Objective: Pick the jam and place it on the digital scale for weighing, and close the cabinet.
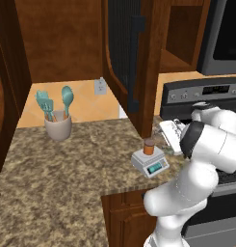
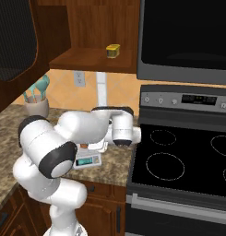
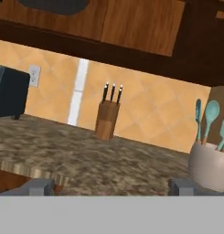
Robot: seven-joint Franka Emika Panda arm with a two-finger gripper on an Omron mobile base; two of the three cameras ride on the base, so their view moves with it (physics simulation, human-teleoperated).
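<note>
I'm seeing even, warm, source-less rendered light across all three views, with no glare and no lens bending at the edges. The granite counter (image 1: 66, 164) is looking soft and grainy, as textures are showing low resolution. Under the open cabinet (image 1: 131, 62) door the interior is reading dim, and the oven window (image 2: 186, 39) is sitting nearly black. Shadows are staying faint. In the hand view, the knife block (image 3: 107, 119) is appearing slightly blurred.
</note>
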